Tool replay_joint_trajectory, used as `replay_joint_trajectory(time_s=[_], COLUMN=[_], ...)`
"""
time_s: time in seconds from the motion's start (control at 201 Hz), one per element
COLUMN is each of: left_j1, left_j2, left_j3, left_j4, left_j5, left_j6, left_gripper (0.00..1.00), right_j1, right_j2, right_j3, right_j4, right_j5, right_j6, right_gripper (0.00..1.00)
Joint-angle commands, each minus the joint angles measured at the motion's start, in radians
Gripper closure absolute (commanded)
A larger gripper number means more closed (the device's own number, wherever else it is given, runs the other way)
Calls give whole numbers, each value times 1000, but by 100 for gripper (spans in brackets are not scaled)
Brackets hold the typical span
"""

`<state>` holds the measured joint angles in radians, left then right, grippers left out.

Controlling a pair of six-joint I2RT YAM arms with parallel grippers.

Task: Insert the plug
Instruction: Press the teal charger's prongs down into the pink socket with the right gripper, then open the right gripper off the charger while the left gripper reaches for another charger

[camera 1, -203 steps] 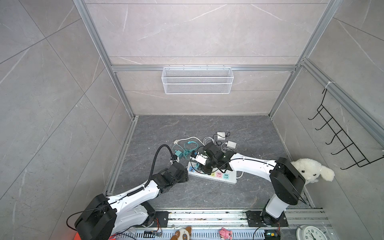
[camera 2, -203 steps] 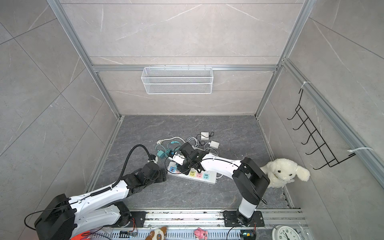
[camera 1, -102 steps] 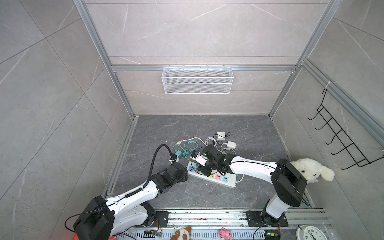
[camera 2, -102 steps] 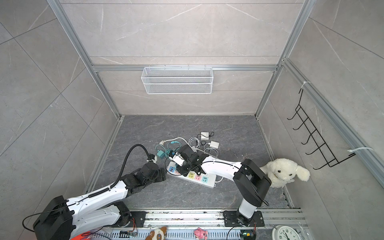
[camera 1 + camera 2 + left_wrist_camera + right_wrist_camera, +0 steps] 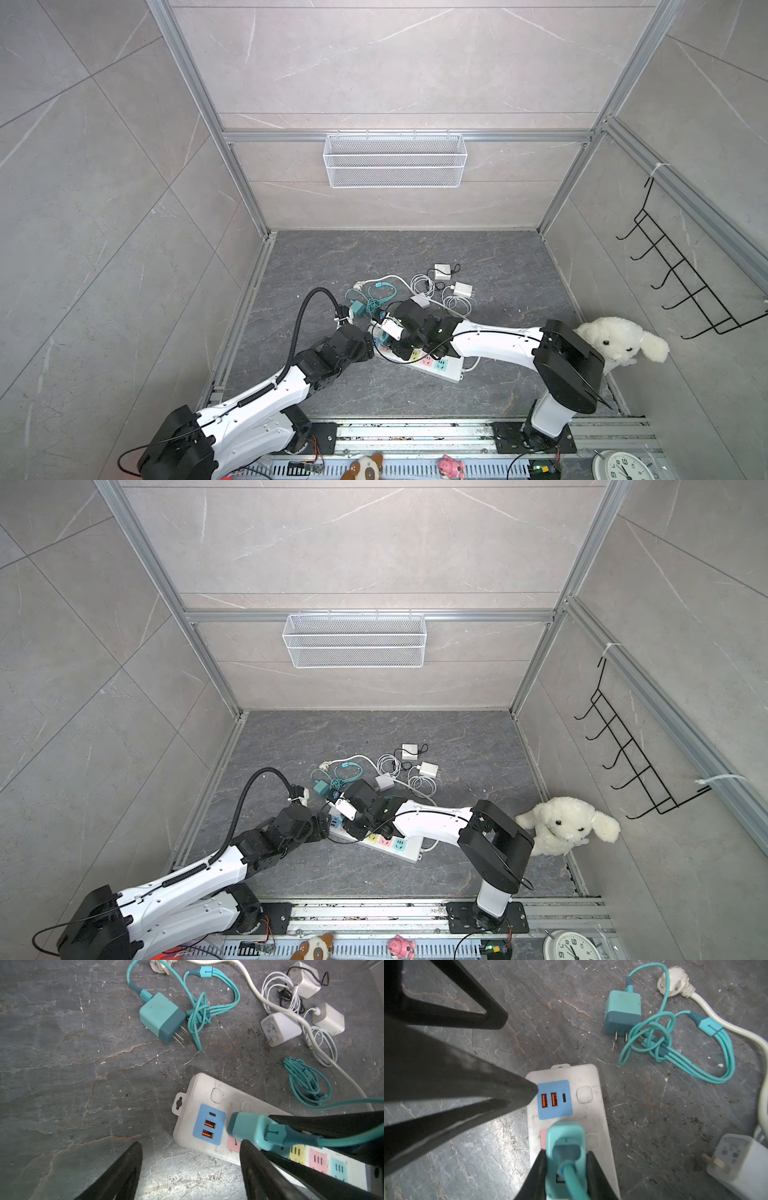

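A: Largest first. Dark stone floor (image 5: pixel 415 257), walled on three sides. The left arm (image 5: pixel 266 395) and right arm (image 5: pixel 498 345) meet near its middle. In both top views their wrists cover most of the work spot.

B: Noted. Back wall: wire basket (image 5: pixel 395 160). Right wall: hook rack (image 5: pixel 681 282). Right corner: plush dog (image 5: pixel 615 345), partly behind the right arm's elbow. Only the top views show these three.

A: Next, the power strip (image 5: pixel 451 372): white, flat on the floor, lying at a slant. From above, only the end with yellow, pink and blue-green sockets clears the right arm. The wrist views give the other end, with its blue USB panel (image 5: pixel 208 1124).

B: Loose clutter lies beyond the strip. A teal charger (image 5: pixel 160 1016), prongs bare, cable knotted. Several white chargers (image 5: pixel 280 1026), cords tangled. A white three-pin plug (image 5: pixel 672 980). A teal cable coil (image 5: pixel 305 1080) shows in the left wrist view alone.

A: Then the plug (image 5: pixel 564 1135): teal, on the strip, over the pink socket just beside the USB panel. The right gripper (image 5: pixel 566 1153) pinches it from both sides, jaws narrow, cable running back between the fingers.

B: Seated?

A: Cannot tell. The plug's own body hides its prongs in both wrist views.

B: Last, the left gripper (image 5: pixel 191 1142): spread wide, holding nothing. One finger is over bare floor, the other over the strip, just beside the plug. The right wrist view puts that fingertip (image 5: pixel 527 1093) at the edge of the USB panel.
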<state>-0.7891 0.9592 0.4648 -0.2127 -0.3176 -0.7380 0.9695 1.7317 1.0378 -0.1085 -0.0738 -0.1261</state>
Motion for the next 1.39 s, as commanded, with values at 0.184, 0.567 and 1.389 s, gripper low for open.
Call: replay_joint_trajectory(time_s=[0.184, 0.567, 1.389], left_j1=[7, 10, 282], left_j2=[-56, 12, 439], left_j3=[-8, 54, 323], left_j4=[-67, -111, 12], left_j5=[-87, -149, -28], left_j6=[-20, -47, -28], left_gripper=[22, 19, 22], right_j1=[20, 20, 20], right_j2=[107, 50, -230], right_j3=[-4, 61, -94], right_j4=[-176, -197, -253], right_j5=[-26, -52, -103], right_j6=[16, 18, 99], right_gripper=[81, 51, 46])
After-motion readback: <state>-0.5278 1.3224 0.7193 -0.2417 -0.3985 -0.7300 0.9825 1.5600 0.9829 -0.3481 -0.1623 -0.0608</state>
